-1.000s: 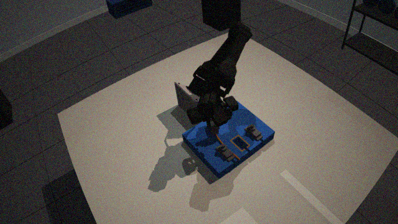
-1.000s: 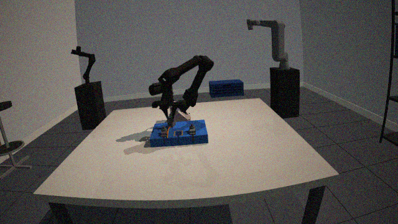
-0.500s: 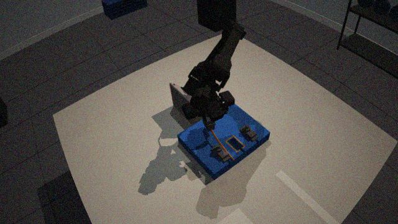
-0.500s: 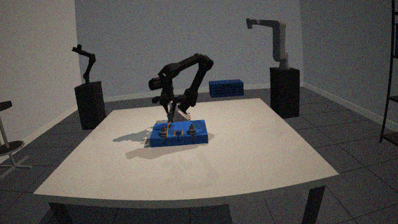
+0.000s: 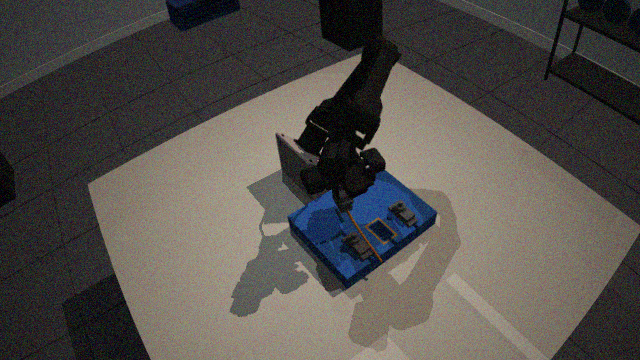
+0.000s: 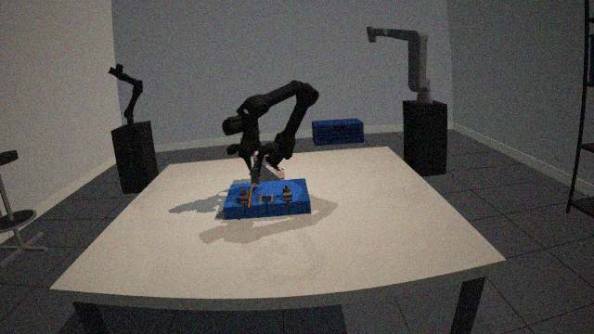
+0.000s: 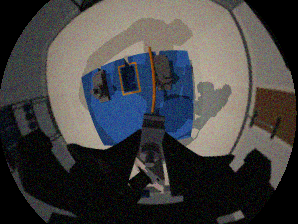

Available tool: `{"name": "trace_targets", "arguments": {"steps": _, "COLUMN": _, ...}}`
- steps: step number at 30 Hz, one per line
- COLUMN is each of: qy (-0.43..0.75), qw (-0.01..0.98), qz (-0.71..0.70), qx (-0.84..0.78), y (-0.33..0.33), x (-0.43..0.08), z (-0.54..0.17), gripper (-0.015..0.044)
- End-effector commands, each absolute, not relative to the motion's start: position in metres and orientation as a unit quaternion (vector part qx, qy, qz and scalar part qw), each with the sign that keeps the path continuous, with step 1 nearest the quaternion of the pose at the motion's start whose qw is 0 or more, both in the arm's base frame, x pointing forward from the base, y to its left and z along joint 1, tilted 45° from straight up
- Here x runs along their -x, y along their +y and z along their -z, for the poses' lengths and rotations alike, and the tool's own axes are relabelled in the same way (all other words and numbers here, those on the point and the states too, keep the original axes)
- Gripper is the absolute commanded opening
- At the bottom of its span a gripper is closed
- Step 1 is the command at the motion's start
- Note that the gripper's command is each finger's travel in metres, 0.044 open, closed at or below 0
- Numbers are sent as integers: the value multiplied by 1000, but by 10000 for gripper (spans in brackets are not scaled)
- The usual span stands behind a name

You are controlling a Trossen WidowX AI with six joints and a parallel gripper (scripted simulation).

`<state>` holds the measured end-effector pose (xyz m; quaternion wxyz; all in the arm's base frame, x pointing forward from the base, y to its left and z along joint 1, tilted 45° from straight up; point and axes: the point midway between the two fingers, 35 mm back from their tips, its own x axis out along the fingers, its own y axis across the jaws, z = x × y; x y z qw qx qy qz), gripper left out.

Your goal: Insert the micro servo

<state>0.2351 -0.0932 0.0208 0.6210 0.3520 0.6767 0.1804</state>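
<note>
White and matte, the table (image 6: 325,241) fills most of the outside view, standing on a dark tiled floor (image 6: 534,186). Black from base to wrist, the arm (image 6: 283,116) arches over the table's far half and bends down over a blue block, the deck (image 5: 320,235), which lies flat on the table just in front of the arm's grey base plate (image 5: 292,160).

On the deck's top face, two small dark servos are already seated: one near the front edge (image 5: 356,246) and one toward the right side (image 5: 404,213). Between them lies the empty pocket (image 5: 381,230), a dark rectangle framed by a thin orange outline.

The gripper (image 5: 344,204) points down over the deck's rear half, well apart from the pocket. Its fingers are closed on the loose servo (image 7: 153,137), a small dark body seen between them in the wrist view; its ears and shaft are too blurred to make out. From the servo a thin orange cable (image 5: 365,239) runs straight across the deck toward the front edge, passing just beside the front servo and to the left of the pocket's frame in the top view.
</note>
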Motion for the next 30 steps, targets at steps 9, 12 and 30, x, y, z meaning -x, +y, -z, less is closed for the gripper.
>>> {"name": "trace_targets", "arguments": {"steps": 9, "qy": 673, "qw": 624, "qz": -186, "qx": -351, "y": -68, "x": -236, "z": -47, "gripper": 0}}
{"name": "trace_targets", "arguments": {"steps": 12, "qy": 668, "qw": 633, "qz": -205, "qx": -333, "y": -68, "x": -236, "z": -47, "gripper": 0}}
{"name": "trace_targets", "arguments": {"steps": 30, "qy": 653, "qw": 654, "qz": -247, "qx": -291, "y": -68, "x": -266, "z": -48, "gripper": 0}}
